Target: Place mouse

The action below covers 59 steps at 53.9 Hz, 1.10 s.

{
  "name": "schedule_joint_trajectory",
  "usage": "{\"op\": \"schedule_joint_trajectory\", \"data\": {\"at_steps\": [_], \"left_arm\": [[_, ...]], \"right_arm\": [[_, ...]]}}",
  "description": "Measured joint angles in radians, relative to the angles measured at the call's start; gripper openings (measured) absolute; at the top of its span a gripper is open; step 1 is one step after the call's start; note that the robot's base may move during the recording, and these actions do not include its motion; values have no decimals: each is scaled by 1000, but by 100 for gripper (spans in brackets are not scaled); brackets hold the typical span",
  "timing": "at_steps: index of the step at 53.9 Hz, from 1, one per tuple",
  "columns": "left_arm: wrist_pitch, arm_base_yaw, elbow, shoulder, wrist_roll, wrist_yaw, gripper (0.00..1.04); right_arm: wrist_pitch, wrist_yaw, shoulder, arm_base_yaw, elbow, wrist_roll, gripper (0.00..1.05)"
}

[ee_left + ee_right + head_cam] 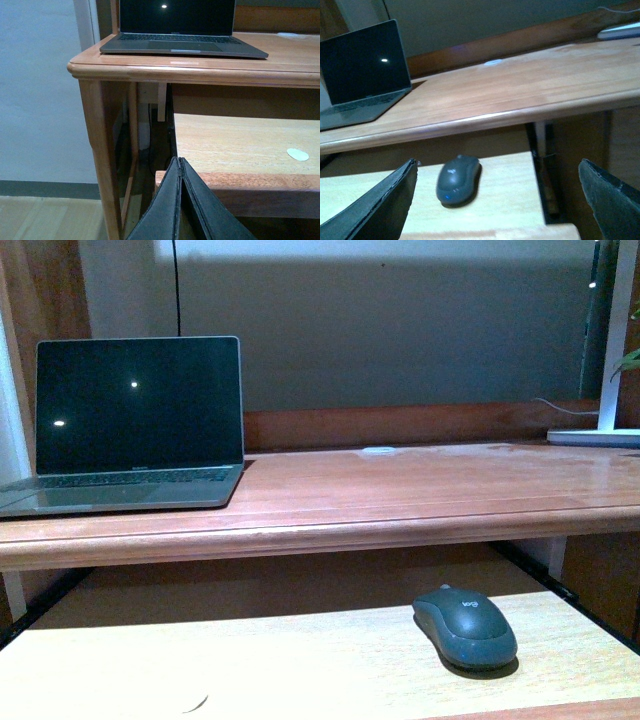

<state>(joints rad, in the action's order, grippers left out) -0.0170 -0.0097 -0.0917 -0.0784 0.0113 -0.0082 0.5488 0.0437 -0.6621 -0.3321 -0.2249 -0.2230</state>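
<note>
**Mouse low on the right, one claw spread, one pressed together**

Front view: shows the mouse (465, 627) lying flat on the lower surface (250, 660), close to its front right corner and apart from both edges. Places the laptop (138, 405) on the upper surface (400, 490) at the left edge, lid raised and screen dark apart from two bright spots. Picks out a small white disc (378, 451) by the back edge near the middle. Catches a flat white base (595, 437) in the back right corner.

Left wrist view: shows the left claw (179, 165) with both dark fingers (165, 210) pressed together, holding nothing, just off the front left corner of the lower surface (235, 145). Takes in a pale oval patch (297, 154) farther right on that surface. Catches the laptop (177, 20) above, sitting at the front left corner of the upper surface (150, 65).

Right wrist view: shows the right claw (497, 164) spread wide and gripping nothing. Frames the mouse (459, 180) between the two fingers (385, 200), touching neither, near the right edge of the lower surface (510, 200). Shows the laptop (362, 65) at the left end of the upper surface (520, 95) and the white disc (493, 62) by its back edge. Looks slightly blurred throughout.
</note>
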Motion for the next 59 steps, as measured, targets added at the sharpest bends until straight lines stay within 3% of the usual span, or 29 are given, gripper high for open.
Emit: {"op": "schedule_joint_trajectory", "data": {"at_steps": [6,16,17,26,59], "left_arm": [[4,4,20,14,0,5,3],[5,4,34,26,0,6,3],[11,5,84,73,0,6,3],[11,5,84,73,0,6,4],[11,5,84,73,0,6,94]], "right_arm": [[126,74,-313,-165,-148,48,97],[129,109,-565,-253,-245,88,97],[-82,305,-902,-324,-549,183,97],[-124,320,-938,-317,-595,184,97],[-196,330,-1035,-297,-678,226,97]]}}
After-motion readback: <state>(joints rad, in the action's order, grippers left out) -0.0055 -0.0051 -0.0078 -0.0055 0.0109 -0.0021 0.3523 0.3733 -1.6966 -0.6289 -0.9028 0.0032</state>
